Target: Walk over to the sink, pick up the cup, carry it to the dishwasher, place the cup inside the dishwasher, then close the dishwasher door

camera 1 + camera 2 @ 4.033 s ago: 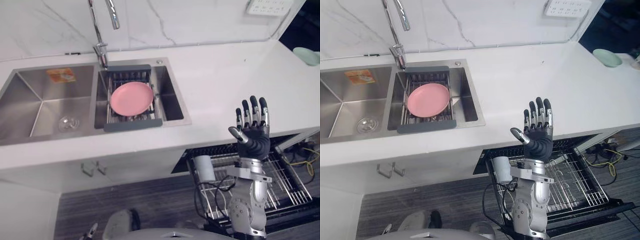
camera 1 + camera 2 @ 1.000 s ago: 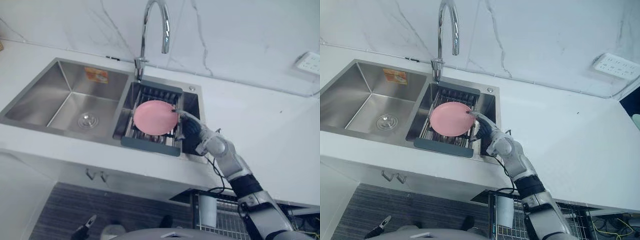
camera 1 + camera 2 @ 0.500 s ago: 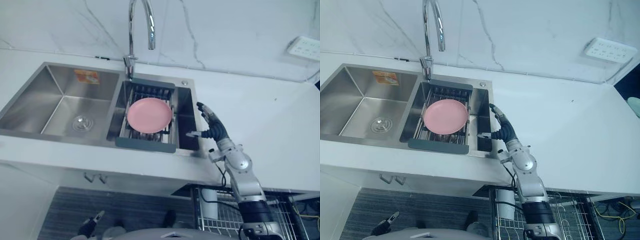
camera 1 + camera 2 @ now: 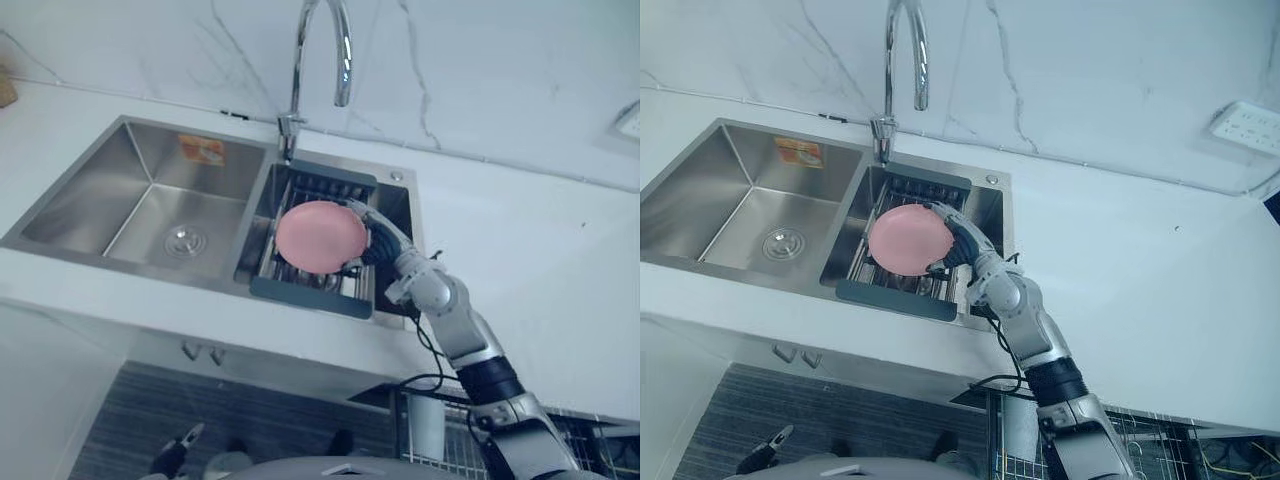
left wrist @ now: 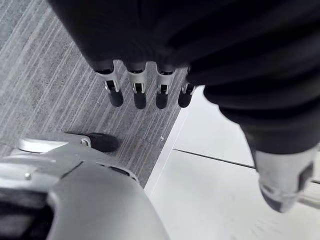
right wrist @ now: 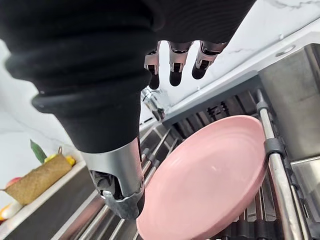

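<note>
While over steel sink [image 4: 150,205], right robot hand [image 4: 380,246]; white countertop [image 4: 540,260], marble-veined wall [image 4: 500,70].

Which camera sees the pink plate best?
The right wrist view: the pink plate is close and large on the sink rack. Both eye views show it small from above, the right robot hand at its edge. The left wrist view faces the floor.

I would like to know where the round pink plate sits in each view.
Left eye view: round pink plate centre, on the dark-framed wire sink rack.
Right eye view: left of centre.
Right wrist view: beneath the right hand, on the rack.
Left wrist view: striped grey floor past the left hand.
Shared landmark: the rack.
</note>
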`<state>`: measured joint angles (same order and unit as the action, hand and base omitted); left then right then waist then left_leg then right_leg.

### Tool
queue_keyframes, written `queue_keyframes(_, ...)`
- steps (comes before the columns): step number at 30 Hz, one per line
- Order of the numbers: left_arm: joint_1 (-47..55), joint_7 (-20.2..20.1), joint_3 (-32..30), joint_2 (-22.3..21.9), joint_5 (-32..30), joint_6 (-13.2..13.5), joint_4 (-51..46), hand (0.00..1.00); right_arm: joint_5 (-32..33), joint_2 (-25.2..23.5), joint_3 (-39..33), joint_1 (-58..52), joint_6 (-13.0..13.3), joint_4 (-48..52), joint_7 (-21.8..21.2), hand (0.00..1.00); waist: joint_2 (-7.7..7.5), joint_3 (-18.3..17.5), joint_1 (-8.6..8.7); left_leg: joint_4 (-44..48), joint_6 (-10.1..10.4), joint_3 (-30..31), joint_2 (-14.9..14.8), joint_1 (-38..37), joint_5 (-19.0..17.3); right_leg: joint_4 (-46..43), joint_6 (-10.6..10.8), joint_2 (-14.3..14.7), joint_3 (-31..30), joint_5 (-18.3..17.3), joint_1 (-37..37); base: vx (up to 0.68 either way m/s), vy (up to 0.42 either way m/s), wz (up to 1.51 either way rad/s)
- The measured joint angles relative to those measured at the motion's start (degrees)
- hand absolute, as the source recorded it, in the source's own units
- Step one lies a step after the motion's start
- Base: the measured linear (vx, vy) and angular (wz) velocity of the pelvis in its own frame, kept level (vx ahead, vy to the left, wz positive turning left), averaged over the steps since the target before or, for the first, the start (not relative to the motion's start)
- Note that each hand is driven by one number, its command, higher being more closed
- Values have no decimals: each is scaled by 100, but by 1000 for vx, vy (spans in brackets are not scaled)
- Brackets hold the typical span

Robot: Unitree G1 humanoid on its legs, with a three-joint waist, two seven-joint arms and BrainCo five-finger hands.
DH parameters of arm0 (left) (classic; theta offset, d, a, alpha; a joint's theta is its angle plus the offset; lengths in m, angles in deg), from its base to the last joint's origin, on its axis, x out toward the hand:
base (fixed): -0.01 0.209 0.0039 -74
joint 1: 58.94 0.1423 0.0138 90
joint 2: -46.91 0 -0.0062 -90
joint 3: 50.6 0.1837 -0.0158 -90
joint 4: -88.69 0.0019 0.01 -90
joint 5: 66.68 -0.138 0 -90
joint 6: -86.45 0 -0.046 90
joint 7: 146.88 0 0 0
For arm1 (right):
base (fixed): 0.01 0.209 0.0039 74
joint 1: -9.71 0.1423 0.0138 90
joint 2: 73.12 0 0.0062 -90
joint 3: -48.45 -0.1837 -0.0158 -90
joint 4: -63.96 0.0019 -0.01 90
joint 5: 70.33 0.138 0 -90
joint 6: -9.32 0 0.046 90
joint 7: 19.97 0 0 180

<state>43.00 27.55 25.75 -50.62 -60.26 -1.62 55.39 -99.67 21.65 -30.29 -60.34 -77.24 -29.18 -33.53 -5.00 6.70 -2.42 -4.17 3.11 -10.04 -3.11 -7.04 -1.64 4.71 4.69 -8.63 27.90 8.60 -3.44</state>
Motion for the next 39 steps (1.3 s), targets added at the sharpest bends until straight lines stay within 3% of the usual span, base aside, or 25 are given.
queue_keyframes(4, 9, -23, -27, 20, -54, -10, 0, 0, -476, 104, 123, 144, 29, -325, -70, 0, -28, -15, -47, -34, -22, 108, 26, 62, 63, 1, 10, -15, 106, -7, 3, -47, -9, 18)
queue_keyframes(9, 56, -94, -250, 62, -110, -43, -1, 0, -858, 258, 416, 311, 246, -651, -327, 0, -81, -51, -75, -63, -20, 188, 28, 114, 106, 2, 8, -16, 147, -7, 18, -33, -3, 7)
queue_keyframes(16, 52, -110, -254, 74, -118, -84, -25, 0, -1275, 458, 688, 384, 285, -992, -470, 0, -137, -89, -99, -63, -22, 237, 35, 192, 138, 2, 4, -20, 207, -4, 61, -3, 2, 4)
queue_keyframes(28, 53, -115, -253, 132, -113, -194, -205, 0, -2250, 485, 1063, 740, 384, -1650, -61, 0, -137, -88, -186, -63, -26, 288, 54, 232, 151, 2, 4, -29, 253, -4, 77, 1, 1, 1)
queue_keyframes(39, 58, -158, -253, 166, -105, -275, -206, 0, -2280, 452, 1323, 854, 366, -2095, 68, 0, -141, -86, -270, -66, -26, 377, 58, 309, 202, 2, -5, -32, 306, 3, 114, 2, 1, 3)
